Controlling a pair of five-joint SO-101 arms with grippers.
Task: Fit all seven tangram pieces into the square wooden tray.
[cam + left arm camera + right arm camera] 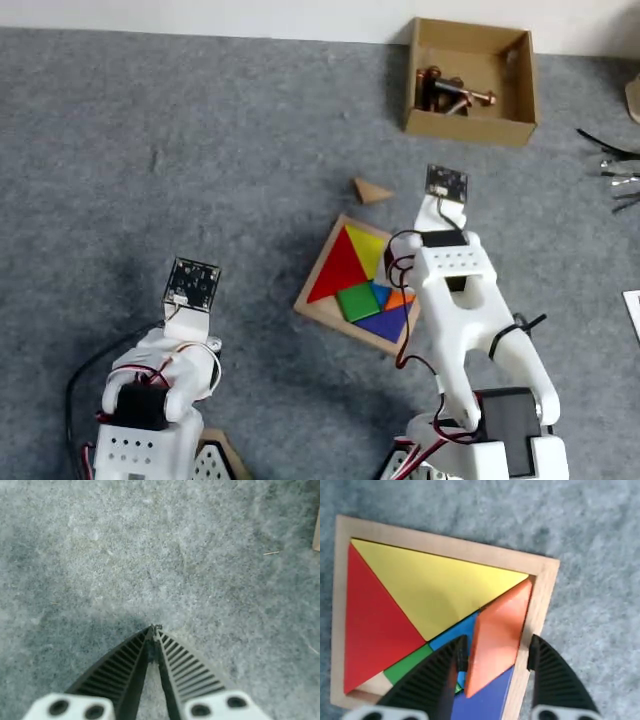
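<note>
The square wooden tray (318, 305) lies mid-table, holding a red triangle (338, 268), a yellow triangle (366, 248), a green square (357, 301) and blue pieces (385, 322). My right arm (450, 270) hangs over the tray's right side. My right gripper (497, 645) is open, its fingers close on either side of the orange piece (497, 635), which lies along the tray's rim (540, 610) and overlaps the blue pieces. A bare patch of tray floor (370, 685) shows beside red and green. A plain wooden triangle (372, 191) rests on the carpet beyond the tray. My left gripper (154, 628) is shut over bare carpet.
A cardboard box (465, 125) with copper-coloured metal parts stands at the back right. Dark tools (615, 165) lie at the right edge. A wooden object (225, 455) sits by the left arm's base. Grey carpet stretches across the left and middle.
</note>
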